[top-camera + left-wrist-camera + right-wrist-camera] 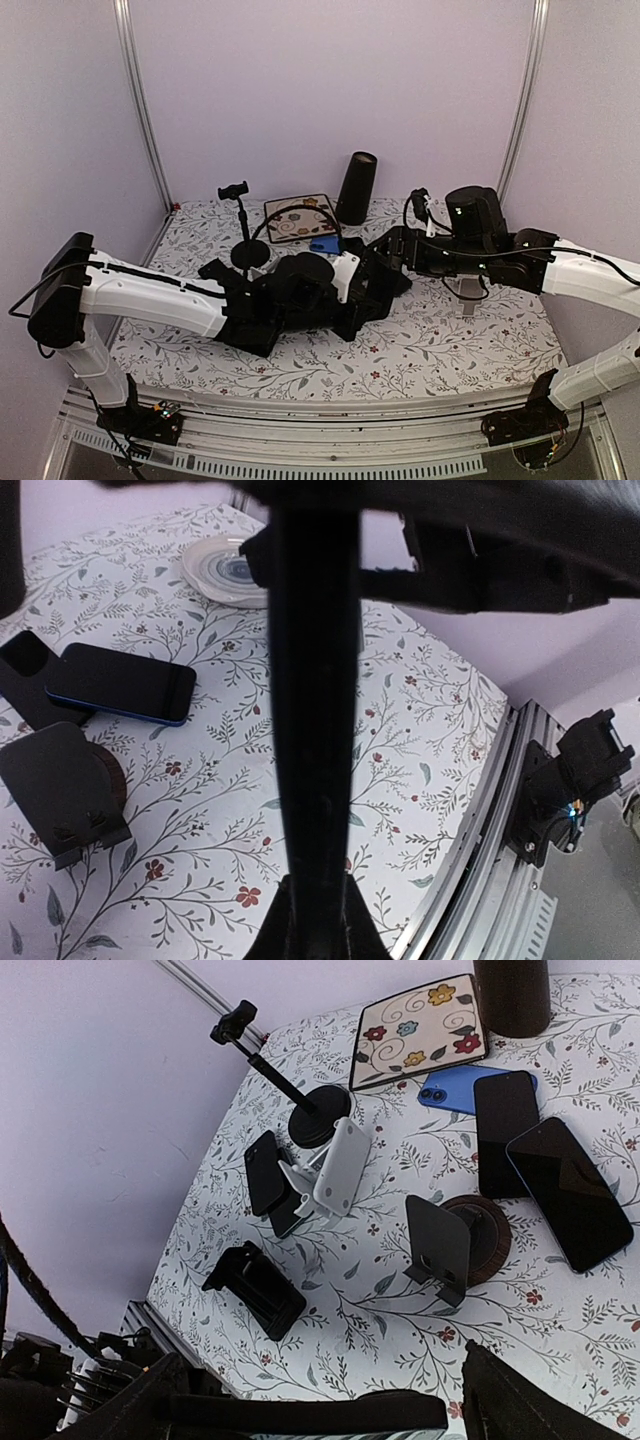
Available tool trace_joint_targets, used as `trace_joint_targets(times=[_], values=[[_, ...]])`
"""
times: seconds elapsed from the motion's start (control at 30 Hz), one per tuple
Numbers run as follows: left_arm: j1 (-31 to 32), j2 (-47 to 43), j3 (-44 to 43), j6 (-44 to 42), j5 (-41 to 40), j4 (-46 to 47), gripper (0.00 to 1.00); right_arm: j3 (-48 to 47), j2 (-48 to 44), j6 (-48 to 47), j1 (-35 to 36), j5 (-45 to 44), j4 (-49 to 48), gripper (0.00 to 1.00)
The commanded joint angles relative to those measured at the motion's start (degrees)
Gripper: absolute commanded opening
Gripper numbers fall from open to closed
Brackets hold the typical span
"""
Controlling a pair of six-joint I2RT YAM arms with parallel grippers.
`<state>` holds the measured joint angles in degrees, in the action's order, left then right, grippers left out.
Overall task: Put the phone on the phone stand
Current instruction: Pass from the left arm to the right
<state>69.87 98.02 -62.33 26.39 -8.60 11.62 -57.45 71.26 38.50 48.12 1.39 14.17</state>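
Top external showed the left arm [150, 295] stretched low from the left edge toward the middle of the flowered desk [450, 350]. The right arm [560, 265] bent in from the right to meet it. Their dark wrists crowded together and hid what lay beneath them. A blue phone [323, 243] peeked out behind them, near a patterned tile [300, 218] and a black cylinder [355, 187].

Left wrist looked past the left fingers [308, 680], pinching a thin black object that showed as one dark bar, above the desk. The phone [120, 685] lay flat to their left, screen up. Its long axis ran nearly across the picture, and one short end lay against a second black phone [25, 665]. The phone stand [60, 795] stood near it, lower in the picture and apart from it, its dark plate tilted on a round brown base.

Right wrist had the right fingers [505, 1400] spread wide with the black object from the left fingers between them, well above the desk. From this side the phone ran diagonally from upper left to lower right, just beside the phone stand's round base and not on it.
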Motion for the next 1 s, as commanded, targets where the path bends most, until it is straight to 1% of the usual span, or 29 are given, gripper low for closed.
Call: trace_joint_targets(times=[0.0,0.23,0.43,0.53,0.63,0.67,0.9,0.97], values=[[0.7,0.4,-3.2,0.0,-1.5,2.7,0.0,0.8,0.0,0.2,0.2,0.1,0.6,0.91],[0.6,3.1,-6.7,1.1,-2.2,-1.1,0.0,0.8,1.1,-0.7,0.2,0.8,0.4,0.85],[0.6,4.1,-7.2,2.3,-1.4,-1.5,0.0,1.2,0.9,-1.3,0.2,-2.1,1.7,0.8],[0.6,4.6,-7.3,2.7,-0.8,-1.3,0.0,1.7,1.0,-1.8,0.2,-2.4,1.5,0.76],[0.7,4.9,-7.6,2.9,-0.6,-1.6,0.0,1.8,1.2,-2.0,0.2,-2.4,1.6,0.67],[0.6,4.9,-7.6,2.9,-0.6,-1.7,0.0,1.8,1.2,-2.0,0.2,-2.4,1.6,0.62],[0.6,5.0,-7.6,3.3,-0.9,-2.2,0.0,1.8,0.2,-2.4,0.2,-4.1,2.5,0.42],[0.6,5.0,-7.5,3.4,-1.0,-2.2,0.04,1.7,-0.1,-2.6,0.2,-4.5,2.7,0.36]])
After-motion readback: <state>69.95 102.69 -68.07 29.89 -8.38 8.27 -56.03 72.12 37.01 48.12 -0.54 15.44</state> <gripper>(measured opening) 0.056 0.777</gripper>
